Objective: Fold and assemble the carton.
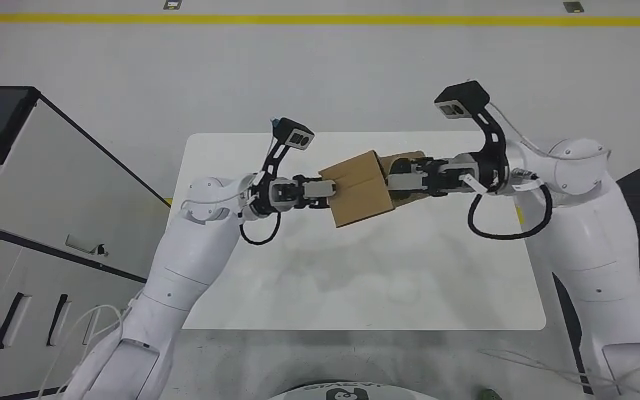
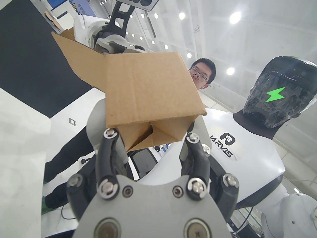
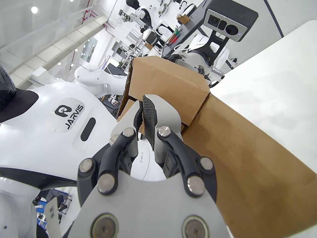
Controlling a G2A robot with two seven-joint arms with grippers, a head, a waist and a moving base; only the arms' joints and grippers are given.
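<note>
Above table [image 1: 400,290], carton [image 1: 358,188] ends possibly hidden

arms [image 1: 195,215]: glossy white shells | wrist cameras [image 1: 462,100]: black, on dark brackets | cables [image 1: 500,238]: black loops | left gripper [image 2: 151,134]: black fingers [image 2: 109,154], silver screws [image 2: 195,187] | head [image 2: 284,75]: dark visor, green bolt mark, seemingly film-wrapped

A brown corrugated carton [image 1: 360,188] is held by the left claw [image 1: 322,188]. It is opened into a tube. At the left claw its end flaps are partly folded inward; the right claw is shut at the flaps of the other end.
</note>
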